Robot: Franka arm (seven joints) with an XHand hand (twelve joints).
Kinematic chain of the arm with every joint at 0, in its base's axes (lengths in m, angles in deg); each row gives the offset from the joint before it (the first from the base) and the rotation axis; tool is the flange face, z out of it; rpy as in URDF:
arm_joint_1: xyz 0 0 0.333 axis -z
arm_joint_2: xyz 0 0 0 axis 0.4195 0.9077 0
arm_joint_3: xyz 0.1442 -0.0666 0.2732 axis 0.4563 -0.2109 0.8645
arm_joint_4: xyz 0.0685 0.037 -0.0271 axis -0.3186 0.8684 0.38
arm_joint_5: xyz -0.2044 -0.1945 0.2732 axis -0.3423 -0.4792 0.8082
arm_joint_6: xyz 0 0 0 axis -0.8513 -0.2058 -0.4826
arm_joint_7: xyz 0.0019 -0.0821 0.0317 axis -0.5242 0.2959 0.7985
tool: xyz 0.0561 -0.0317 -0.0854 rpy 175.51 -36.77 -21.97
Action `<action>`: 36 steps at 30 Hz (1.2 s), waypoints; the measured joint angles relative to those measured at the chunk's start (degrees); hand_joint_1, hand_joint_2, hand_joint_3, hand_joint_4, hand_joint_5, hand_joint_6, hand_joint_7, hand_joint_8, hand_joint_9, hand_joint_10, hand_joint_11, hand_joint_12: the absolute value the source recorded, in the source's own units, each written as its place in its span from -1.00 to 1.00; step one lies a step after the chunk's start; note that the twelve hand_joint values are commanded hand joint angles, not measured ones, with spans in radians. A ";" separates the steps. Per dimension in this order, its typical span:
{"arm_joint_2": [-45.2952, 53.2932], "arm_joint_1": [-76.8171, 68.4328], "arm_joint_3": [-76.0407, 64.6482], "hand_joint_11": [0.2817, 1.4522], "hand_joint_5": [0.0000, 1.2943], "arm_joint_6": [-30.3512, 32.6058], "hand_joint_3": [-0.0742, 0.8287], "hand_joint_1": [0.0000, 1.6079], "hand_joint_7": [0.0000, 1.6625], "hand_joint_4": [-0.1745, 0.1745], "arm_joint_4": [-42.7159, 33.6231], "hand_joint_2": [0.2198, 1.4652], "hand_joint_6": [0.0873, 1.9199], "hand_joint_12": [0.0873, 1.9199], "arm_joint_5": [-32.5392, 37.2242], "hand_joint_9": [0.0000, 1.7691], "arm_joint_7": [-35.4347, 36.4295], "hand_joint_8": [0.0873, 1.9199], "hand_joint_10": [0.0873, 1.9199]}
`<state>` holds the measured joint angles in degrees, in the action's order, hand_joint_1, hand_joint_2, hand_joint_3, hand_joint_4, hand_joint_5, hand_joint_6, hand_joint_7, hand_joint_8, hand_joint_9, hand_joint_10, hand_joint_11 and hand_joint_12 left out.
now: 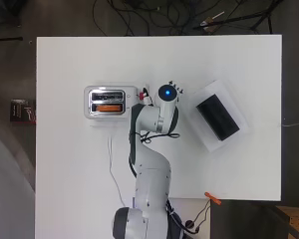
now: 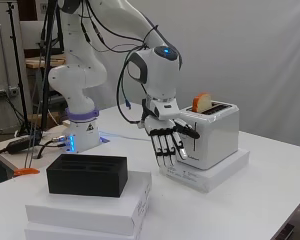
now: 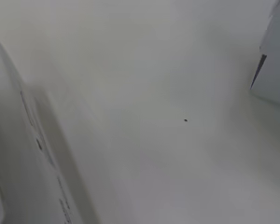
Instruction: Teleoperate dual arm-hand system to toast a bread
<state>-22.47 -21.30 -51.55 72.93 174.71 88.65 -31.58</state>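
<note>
Side view gives us the clearest look: the hand (image 2: 166, 140) hangs from the arm (image 2: 85, 80) with its fingers (image 2: 162, 145) pointing down and nearly straight, so we read it as open and holding nothing. The thumb (image 2: 187, 129) juts out toward the end face of the toaster (image 2: 215, 135), right by the dark lever slot; we cannot tell whether it touches the lever or only sits just in front of it.

We see the slice of bread (image 2: 202, 102) standing upright in one slot of the toaster, its rounded top well above the slot. The toaster stands on a flat white box (image 2: 210, 175), which rests on the table (image 2: 240, 215).

Nearer the camera in that view, a black rack (image 2: 87, 175) with open slots sits on a stack of white boxes (image 2: 90, 212), well apart from the toaster.

Looking straight down, we find the toaster (image 1: 105, 102) left of the arm's wrist, with an orange-brown strip of bread (image 1: 109, 107) showing in the slot nearer the arm's base. The hand itself is hidden under the arm there. The black rack (image 1: 218, 118) lies to the right on its white box (image 1: 237, 112), turned at an angle.

From the wrist we see only the white table (image 3: 168, 93), the edge of a white box (image 3: 37, 154) at one side, and a white corner (image 3: 275, 60) at the other
</note>
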 joint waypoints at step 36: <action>-1.76 0.18 -0.42 -0.66 -0.93 -2.36 -0.85 -1.00 -0.60 -0.37 0.28 -0.11 -1.00 -1.00 3.08 -0.50 4.88 -1.00 -1.00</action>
<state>-24.23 -21.12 -51.97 70.56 174.99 91.73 -26.70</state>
